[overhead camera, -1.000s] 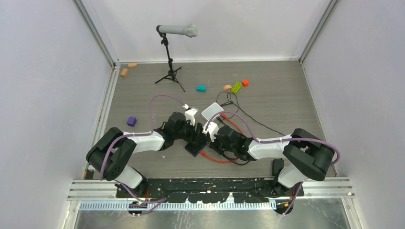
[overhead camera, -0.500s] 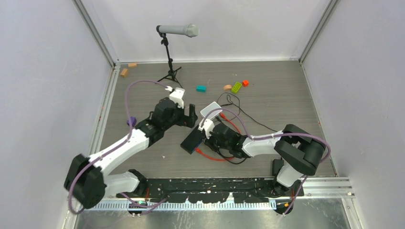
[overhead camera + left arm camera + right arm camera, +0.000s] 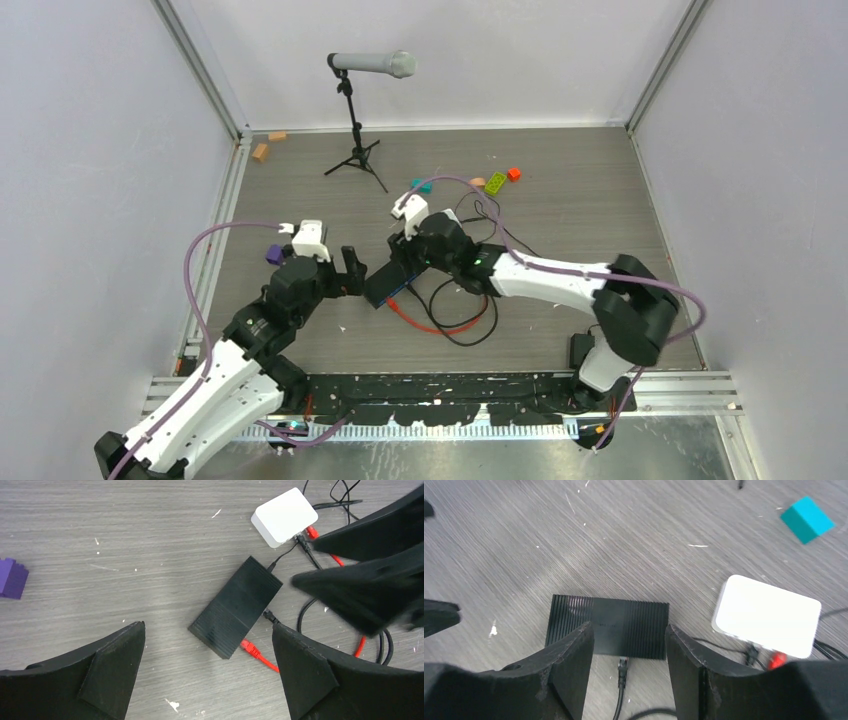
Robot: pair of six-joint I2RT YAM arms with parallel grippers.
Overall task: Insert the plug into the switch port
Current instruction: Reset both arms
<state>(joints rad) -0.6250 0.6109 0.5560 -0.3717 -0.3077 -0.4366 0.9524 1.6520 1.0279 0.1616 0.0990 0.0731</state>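
Since both hands stand wide and hold nothing, we judge the insertion nearly or wholly done. Nearest us, the thin red cable [image 3: 270,665] loops on the surface [image 3: 125,540] just this side of the black switch box [image 3: 235,607]. Its plug [image 3: 251,649] meets the box's long edge by the near corner. The switch port itself is hidden, so we cannot tell whether the plug has clicked home. Our left hand [image 3: 207,627] hovers just left of the box, our right hand [image 3: 629,626] above its far end. Beyond the box lies a white box [image 3: 769,615]. We fear a half-seated plug, or a finger snagging the cable loop on withdrawal and dragging plug or box askew.
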